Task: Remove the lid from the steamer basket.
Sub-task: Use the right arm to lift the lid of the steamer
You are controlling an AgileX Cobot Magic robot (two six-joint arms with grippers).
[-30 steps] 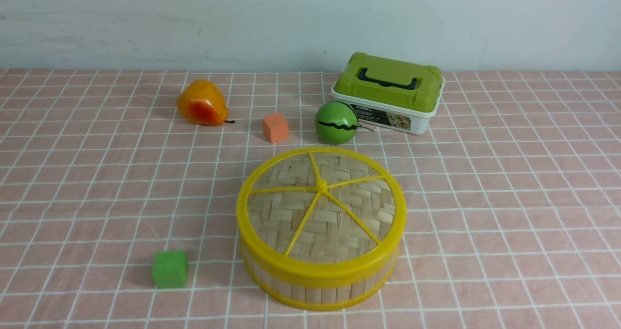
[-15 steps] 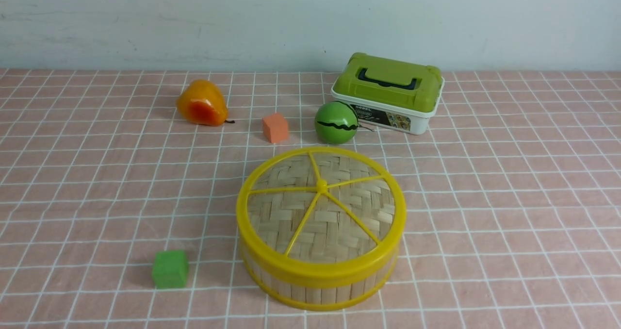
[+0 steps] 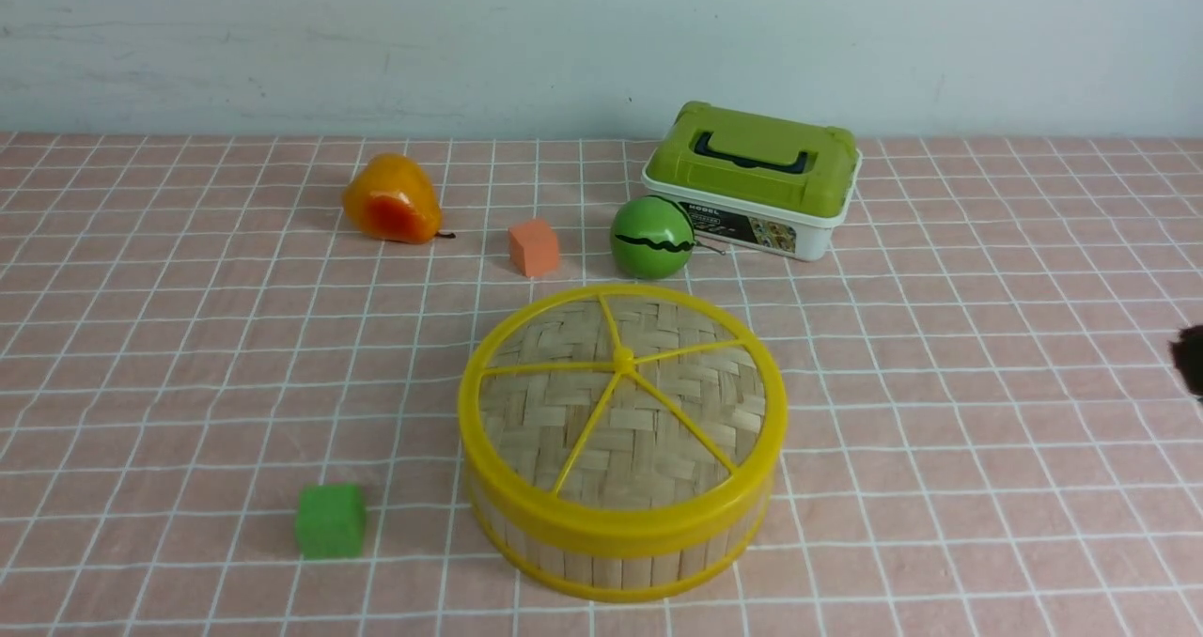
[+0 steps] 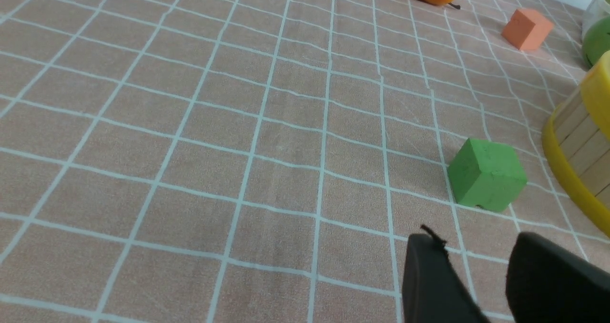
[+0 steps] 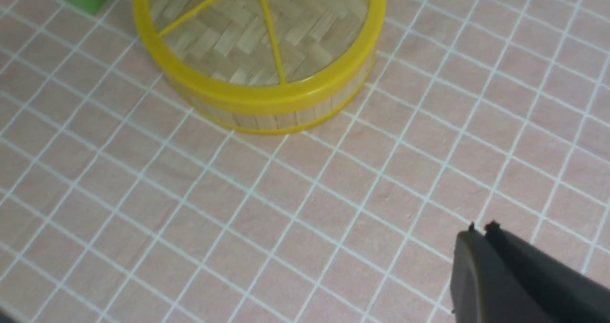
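The steamer basket [image 3: 611,567] stands on the checked cloth at the front centre, with its bamboo-slat wall and yellow rims. The lid [image 3: 620,402], woven bamboo with yellow spokes and a centre knob, sits shut on it. The right wrist view shows the lid [image 5: 257,32] and the basket wall [image 5: 267,118] as well. My right gripper [image 5: 481,230] is shut and empty, well off to the basket's right; its dark tip [image 3: 1192,360] shows at the front view's right edge. My left gripper [image 4: 476,242] is open and empty, low over the cloth left of the basket [image 4: 579,137].
A green cube [image 3: 330,520] lies left of the basket, just ahead of my left gripper [image 4: 486,175]. Behind the basket are an orange cube [image 3: 533,247], a green striped ball [image 3: 651,237], a green-and-white box [image 3: 752,178] and an orange pear [image 3: 390,200].
My right gripper's dark tip has come into the front view at the right edge. The basket, the lid and the other objects have not moved.
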